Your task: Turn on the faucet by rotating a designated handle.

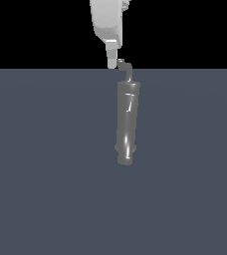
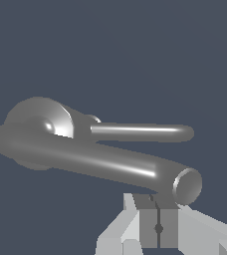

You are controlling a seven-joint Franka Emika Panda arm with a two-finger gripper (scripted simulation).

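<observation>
Dark slate-blue floor (image 1: 46,189) fills the lower part of the exterior view, under a black backdrop. Arm: white Panda housing entering from above, ending in the gripper (image 1: 112,62), which hangs at the floor's far edge. Faucet (image 1: 127,122): shiny grey cylinder near the middle of the floor, its long axis standing upright, slightly tilted. Handle (image 1: 127,67): thin bent rod rising from the cylinder's top end and hooking toward the exterior view's left, its tip just beside the gripper. In the wrist view the handle (image 2: 110,164) crosses the frame as a curved tube whose open end lies right over the fingers (image 2: 158,226). Fingers: pressed together with only a thin seam between them, holding nothing; contact with the tip cannot be told.
</observation>
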